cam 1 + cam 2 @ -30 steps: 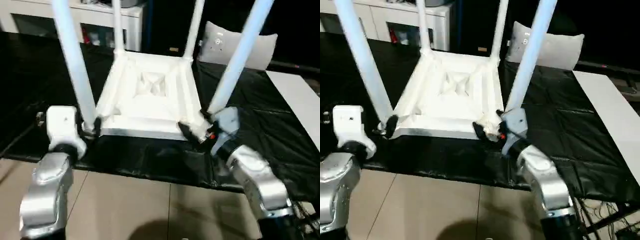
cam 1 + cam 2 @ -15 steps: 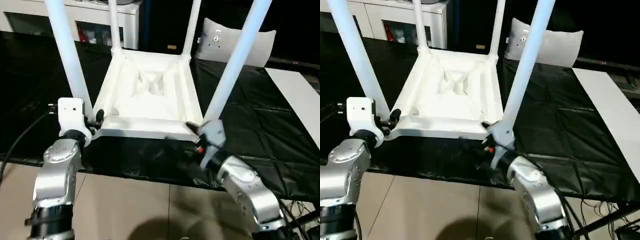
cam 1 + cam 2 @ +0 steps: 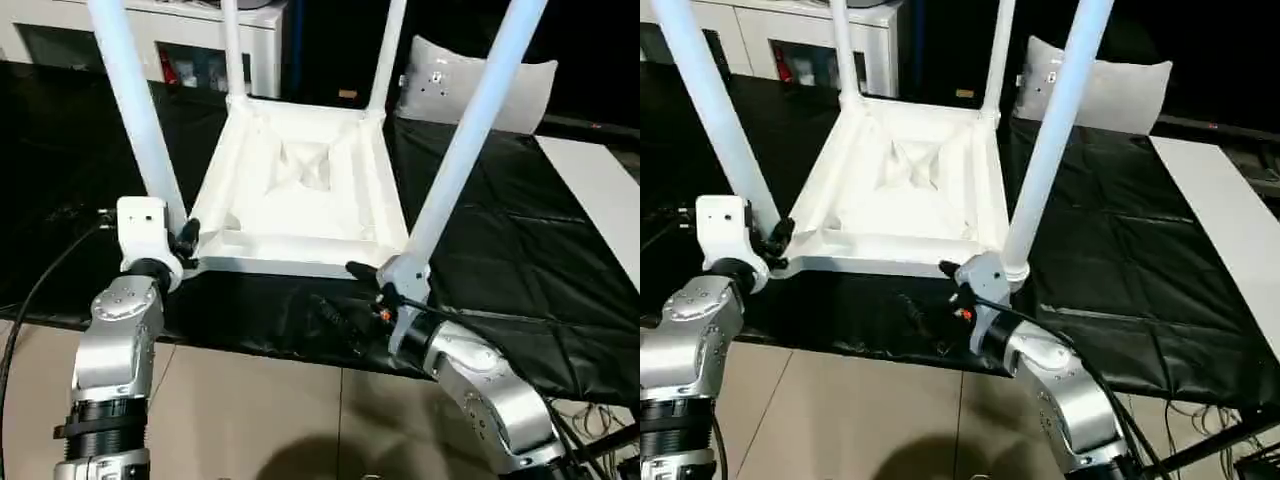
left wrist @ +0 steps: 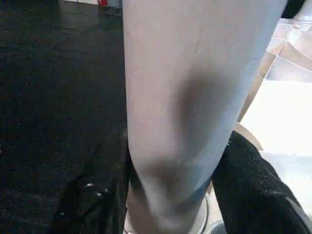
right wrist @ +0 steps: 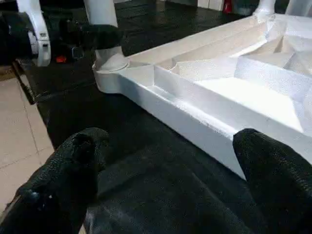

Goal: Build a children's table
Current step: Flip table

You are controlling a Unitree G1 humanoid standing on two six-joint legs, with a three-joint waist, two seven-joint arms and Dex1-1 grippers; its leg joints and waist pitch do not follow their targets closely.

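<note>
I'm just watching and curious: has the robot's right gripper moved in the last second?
Yes. The right gripper has drawn back from the table top's near right corner toward the robot, and now hangs open before the near edge.

Seen from head height through two eye views set slightly apart, looking forward and down over both silver forearms at the upturned children's table (image 3: 300, 190) on the black-covered surface (image 3: 500, 250). Shared between them: table, four legs, cushion (image 3: 470, 90), cabinet (image 3: 200, 40) behind, tiled floor (image 3: 250, 410) in front. From the left wrist, pressed very close against the near-left leg (image 4: 190, 97), one black finger (image 4: 253, 190) on each side of it. From the right wrist, low over the surface, facing along the table's near edge (image 5: 195, 112) toward the left gripper (image 5: 92, 35) at the far corner, own fingers (image 5: 68, 170) in the foreground.
</note>
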